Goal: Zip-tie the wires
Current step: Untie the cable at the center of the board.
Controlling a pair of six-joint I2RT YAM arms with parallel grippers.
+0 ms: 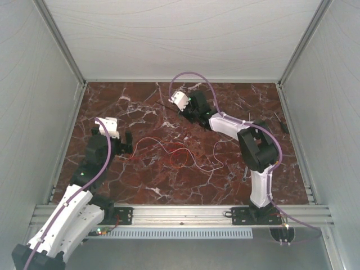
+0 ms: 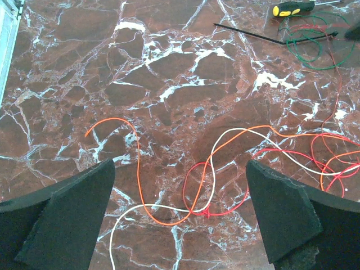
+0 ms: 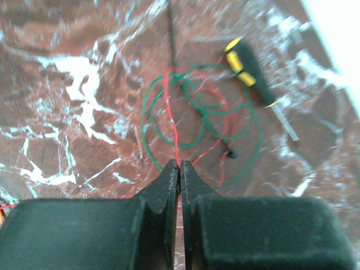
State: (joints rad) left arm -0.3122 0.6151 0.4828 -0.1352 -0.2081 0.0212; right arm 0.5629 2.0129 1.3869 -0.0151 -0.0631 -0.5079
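Pinching a red wire [image 3: 174,129] running toward twelve o'clock, your right pincer [image 3: 179,169] is closed; your left pincer [image 2: 180,166] hangs spread.

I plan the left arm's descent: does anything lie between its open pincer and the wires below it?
Nothing visible does. The left pincer hangs open over the wires, which lie bare on the table. The black zip tie and the screwdriver lie far off.

The left gripper [image 2: 180,169] has its jaws wide apart over the marble table [image 2: 84,67]. The wires [image 2: 208,169], orange, white and red, lie tangled between the jaws. At upper right lie a black zip tie [image 2: 253,35], a green wire coil [image 2: 309,40] and a yellow-handled screwdriver [image 2: 292,8].
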